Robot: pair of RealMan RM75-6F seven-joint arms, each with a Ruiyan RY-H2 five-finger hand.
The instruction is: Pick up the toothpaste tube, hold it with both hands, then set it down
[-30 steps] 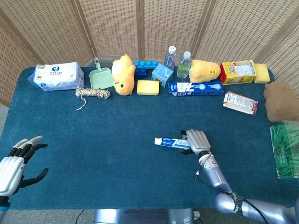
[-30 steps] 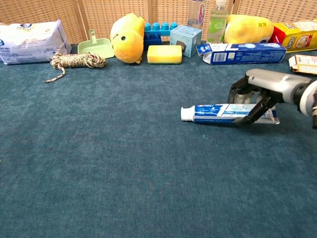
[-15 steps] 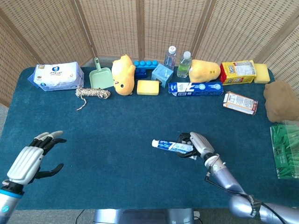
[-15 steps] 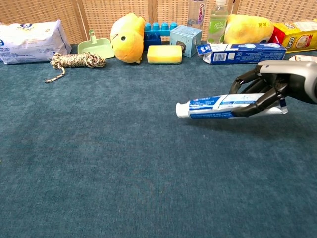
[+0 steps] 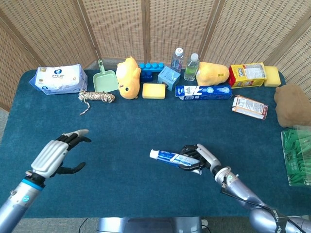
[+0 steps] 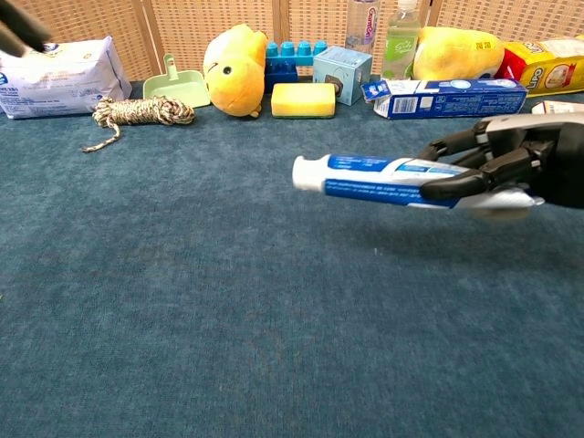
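My right hand (image 5: 204, 156) (image 6: 511, 164) grips the blue and white toothpaste tube (image 5: 172, 158) (image 6: 374, 178) by its tail end. The tube is lifted off the blue cloth and lies level, its white cap pointing to the left. My left hand (image 5: 57, 154) hovers over the table's near left part, fingers spread and empty, well apart from the tube. In the chest view only a dark fingertip (image 6: 23, 26) of it shows at the top left corner.
Along the back stand a wipes pack (image 5: 58, 79), green scoop (image 5: 104, 80), rope (image 5: 97, 97), yellow plush (image 5: 128, 77), sponge (image 5: 154, 91), blue blocks, two bottles (image 5: 184, 63) and a toothpaste box (image 5: 203, 91). A brown plush (image 5: 293, 105) and green basket (image 5: 297, 155) sit at right.
My right hand has raised the tube off the cloth and carried it left and nearer. My left hand has moved rightward toward the table's middle.
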